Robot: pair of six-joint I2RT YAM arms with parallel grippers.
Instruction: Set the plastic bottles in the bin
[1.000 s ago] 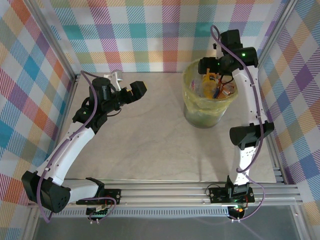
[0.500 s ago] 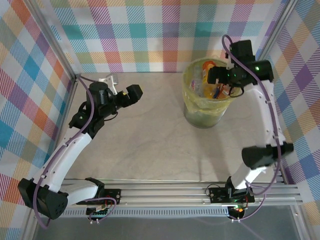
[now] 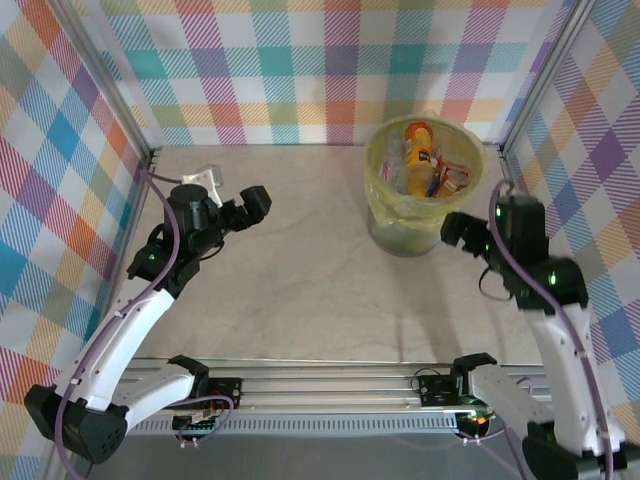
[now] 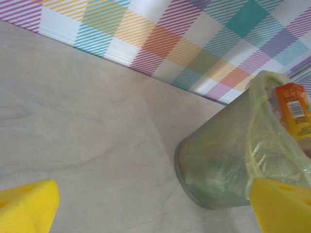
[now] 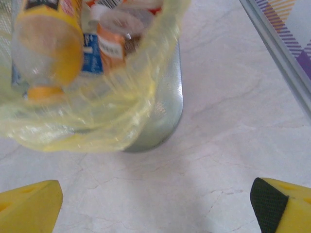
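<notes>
The bin (image 3: 405, 232) stands at the back right of the table, lined with a yellow-green bag. Several plastic bottles (image 3: 420, 160) with orange and yellow labels lie inside it; in the right wrist view a yellow-labelled bottle (image 5: 47, 46) shows through the bag. My left gripper (image 3: 260, 201) hovers open over the table's left part, facing the bin (image 4: 218, 160), with nothing between its yellow fingertips (image 4: 26, 209). Just near-right of the bin (image 5: 165, 111), my right gripper (image 3: 453, 230) is open and empty, with bare table between its fingertips (image 5: 29, 206).
Checkered walls close in the table at the back and on both sides. A metal frame rail (image 5: 277, 46) runs along the right edge beside the bin. A small white bracket (image 3: 205, 176) sits on my left arm's wrist.
My right arm has drawn back from above the bin and come down to its near-right side. The left gripper has shifted slightly nearer and to the left. Both stayed open.
</notes>
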